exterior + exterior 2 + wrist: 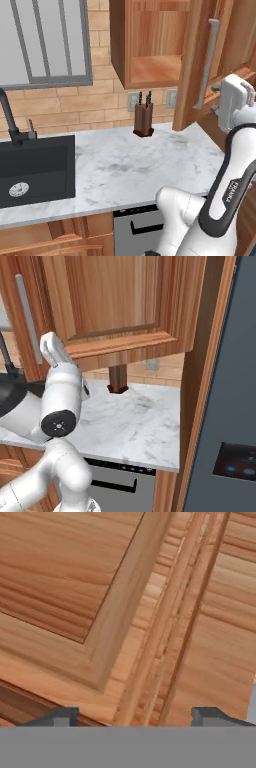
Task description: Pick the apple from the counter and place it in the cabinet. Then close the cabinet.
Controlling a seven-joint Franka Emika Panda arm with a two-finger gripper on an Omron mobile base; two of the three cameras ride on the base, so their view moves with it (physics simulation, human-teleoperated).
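A tan brick wall [75, 102] runs behind the tabletop, with a grey-framed window [45, 42] above a black sink [35, 170] and dark faucet [10, 117]. Two outlets [132, 101] sit on the brick behind a knife block [144, 120]. A dark grey fridge [230, 406] stands at right, wooden drawers [55, 237] below.

The white arm [227, 192] bears dark lettering, seemingly "FRANKA".

cabinet [117, 301] door open | knife block [118, 379] on counter [135, 426]
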